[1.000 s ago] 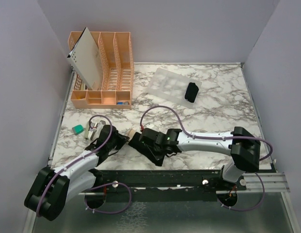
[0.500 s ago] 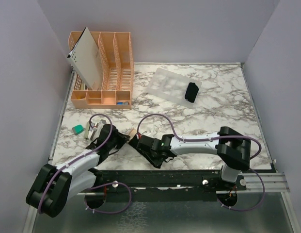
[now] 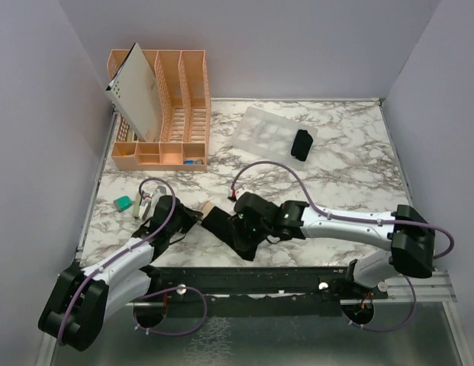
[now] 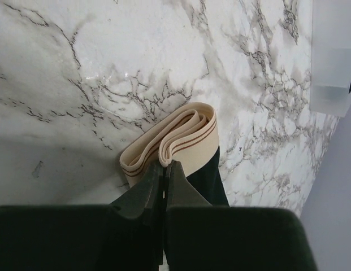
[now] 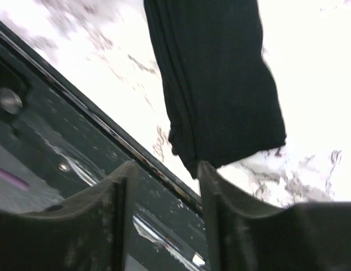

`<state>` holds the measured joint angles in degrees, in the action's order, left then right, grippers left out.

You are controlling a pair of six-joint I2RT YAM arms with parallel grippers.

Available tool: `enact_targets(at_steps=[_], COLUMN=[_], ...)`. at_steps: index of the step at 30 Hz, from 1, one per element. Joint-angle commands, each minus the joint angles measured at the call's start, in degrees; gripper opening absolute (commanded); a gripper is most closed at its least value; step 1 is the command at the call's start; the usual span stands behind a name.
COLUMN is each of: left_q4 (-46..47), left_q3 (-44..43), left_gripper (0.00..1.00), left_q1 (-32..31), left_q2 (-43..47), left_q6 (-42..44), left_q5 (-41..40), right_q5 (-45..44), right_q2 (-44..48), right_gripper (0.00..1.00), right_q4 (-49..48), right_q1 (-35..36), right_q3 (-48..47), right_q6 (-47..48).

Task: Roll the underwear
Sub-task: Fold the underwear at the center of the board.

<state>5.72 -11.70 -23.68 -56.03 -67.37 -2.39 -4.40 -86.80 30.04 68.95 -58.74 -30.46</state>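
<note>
My right jaws are closing above the folded underwear [image 5: 215,79]. It lies flat on the surface [image 3: 351,183] in front of the rack [image 3: 168,99], no roll yet. Left jaws pressed together at its tan band [image 4: 175,141]; can't tell if cloth's caught. From above, my wrist hides the fold.

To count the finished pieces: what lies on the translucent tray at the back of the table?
One black rolled underwear lies on the right end of the tray. The part of the tray beneath it is covered, so it cannot be seen.
</note>
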Motion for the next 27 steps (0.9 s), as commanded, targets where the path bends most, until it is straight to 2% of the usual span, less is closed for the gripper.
enact_targets(at_steps=[1, 2, 5, 9, 23, 27], left_q4=[-1.6, -1.6, -2.1, -2.2, -4.5, -10.2], left_q3=[1.7, 1.8, 1.9, 1.6, 0.2, -2.0], left_gripper=[0.0, 0.0, 0.0, 0.0, 0.0, 0.15], left_q1=[0.4, 0.4, 0.4, 0.4, 0.4, 0.4], left_q2=[3.4, 3.9, 4.6, 3.8, 2.6, 2.8], left_q6=[3.1, 3.4, 3.9, 4.3, 4.3, 4.2], left_q5=[1.1, 1.3, 1.6, 1.6, 0.4, -1.7], right_q5=[8.9, 10.7, 13.6, 13.3, 19.9, 14.9], right_q2=[3.6, 3.4, -0.4, -7.5, -15.5, -17.8], right_gripper=[0.44, 0.4, 0.18, 0.02, 0.0, 0.0], right_q4=[-8.9, -11.0, -14.2, -13.8, -18.4, -14.8], right_q1=[-5.6, -7.0, -8.9, -8.9, -8.8, -8.7], right_q3=[2.4, 2.7, 0.8, -2.2, 4.4, 4.8], right_q6=[-1.5, -2.1, -3.0, -3.6, -3.1, -3.4])
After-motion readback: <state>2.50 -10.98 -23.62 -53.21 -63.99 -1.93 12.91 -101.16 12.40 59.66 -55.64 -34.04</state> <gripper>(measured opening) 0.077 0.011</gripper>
